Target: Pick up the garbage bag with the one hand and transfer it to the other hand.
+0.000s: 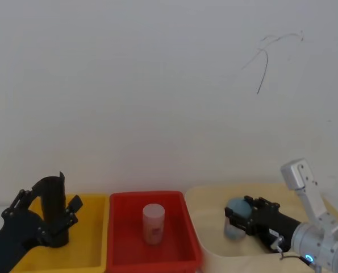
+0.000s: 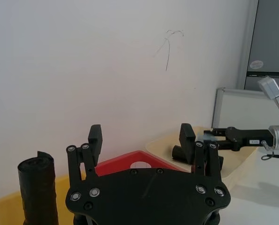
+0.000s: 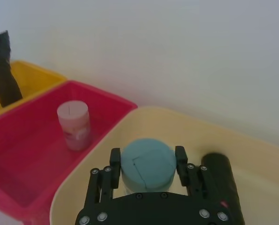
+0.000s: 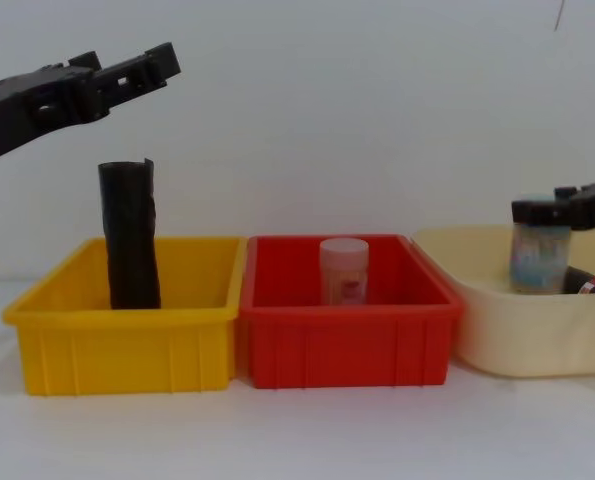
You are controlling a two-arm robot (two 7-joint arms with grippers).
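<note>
so the smooth black cylinder with the tiny red label (image 3: 222,187) is lying in the cream tub (image 3: 186,126), right beside a teal-capped jar (image 3: 147,164) that the right gripper (image 3: 147,161) straddles, fingers apart. Left gripper (image 4: 127,72) hangs spread open above the yellow bin (image 4: 117,335)

My left pincer (image 4: 167,58) hangs raised at my left side, its arm slanting up from the lower left corner of the head view, fingers (image 2: 95,136) spread wide apart. My right pincer (image 1: 237,215) reaches in low from my right on its silver wrist (image 1: 322,242), fingers (image 3: 115,161) parted either side of a teal-capped jar.
</note>
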